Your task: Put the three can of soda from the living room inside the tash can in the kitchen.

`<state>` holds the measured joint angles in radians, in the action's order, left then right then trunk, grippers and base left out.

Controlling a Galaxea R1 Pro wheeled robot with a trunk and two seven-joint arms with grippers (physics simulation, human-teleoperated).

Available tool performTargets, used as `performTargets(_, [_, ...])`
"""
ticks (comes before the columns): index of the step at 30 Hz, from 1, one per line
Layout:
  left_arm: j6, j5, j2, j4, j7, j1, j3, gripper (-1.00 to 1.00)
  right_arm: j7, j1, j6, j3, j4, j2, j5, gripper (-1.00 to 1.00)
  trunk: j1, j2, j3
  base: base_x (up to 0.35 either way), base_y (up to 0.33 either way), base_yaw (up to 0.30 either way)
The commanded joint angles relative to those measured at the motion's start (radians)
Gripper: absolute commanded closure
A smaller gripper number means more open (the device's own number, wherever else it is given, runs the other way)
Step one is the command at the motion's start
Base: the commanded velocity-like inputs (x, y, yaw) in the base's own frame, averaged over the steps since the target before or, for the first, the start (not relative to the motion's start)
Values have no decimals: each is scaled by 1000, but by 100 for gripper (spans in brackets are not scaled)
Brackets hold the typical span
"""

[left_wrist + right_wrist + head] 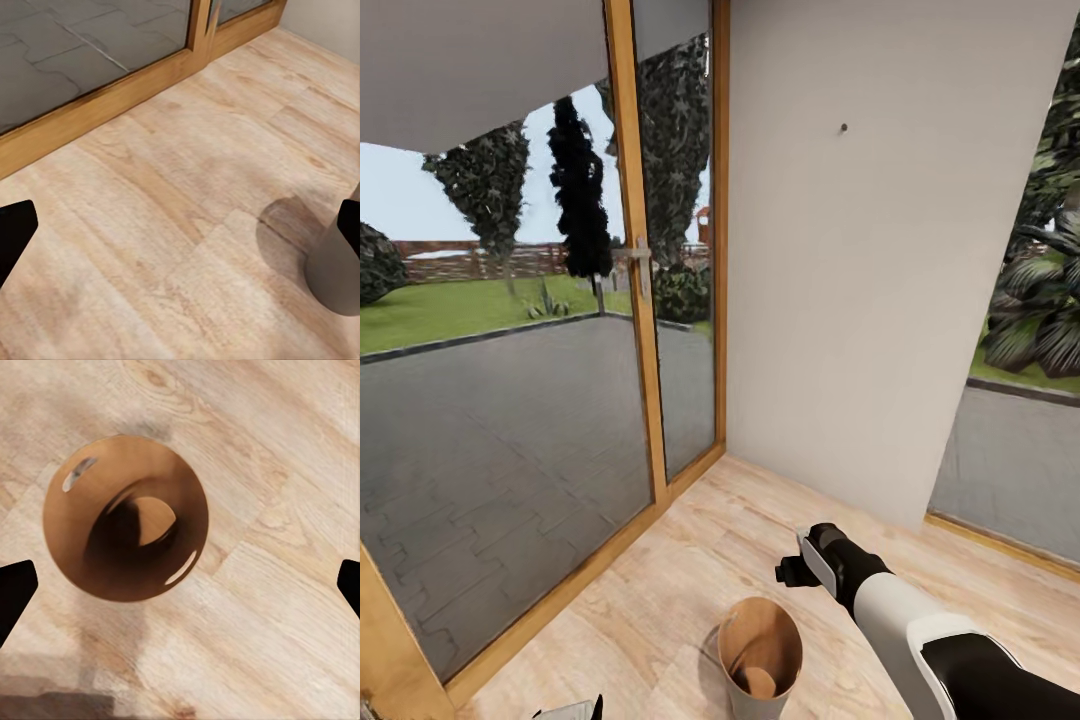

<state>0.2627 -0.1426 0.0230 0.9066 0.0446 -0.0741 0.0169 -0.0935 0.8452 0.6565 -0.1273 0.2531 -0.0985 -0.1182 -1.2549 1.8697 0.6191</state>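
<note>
Pale plank flooring (690,560) is seen across the lower part of the head view, meeting wood-framed glass doors (645,300) at its left edge and a plain white wall (870,260) at the back. Through the glass, grey paving, a lawn and dark trees are seen outside.

At the bottom edge of the head view, left of centre, a small piece of the left gripper (582,711) is visible. In the left wrist view two dark fingertips (15,232) are seen at opposite edges of the picture, set wide apart, with nothing between them but bare floor. The grey outer wall of the bin (335,270) is caught beside one of them, with its shadow on the planks.

The small round bucket-like bin (760,655) stands upright on the floor, near the doors and well away from the white wall. It is pale grey outside and orange-brown inside, and tapers toward a narrower round bottom. In the right wrist view its inside (124,517) is looked into from above: slot-like handle openings are cut on opposite sides of its wall, and no can is made out in it.

To the right, the right gripper (797,568), black on a white forearm, is held above the floor just beside the bin. Its dark fingertips (15,596) are seen spread apart, holding nothing.
</note>
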Motion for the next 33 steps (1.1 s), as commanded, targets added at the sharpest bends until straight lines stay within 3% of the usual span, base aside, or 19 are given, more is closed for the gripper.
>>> performTargets(1, [0, 0, 0, 0, 0, 0, 0, -100, 0, 0, 0, 0, 0, 0, 0, -100, -4, 7, 3, 0, 0, 0])
performTargets(33, [1, 0, 0, 0, 0, 0, -2, -100, -7, 0, 4, 1, -1, -1, 2, -100, -127, 231, 110, 0, 0, 0])
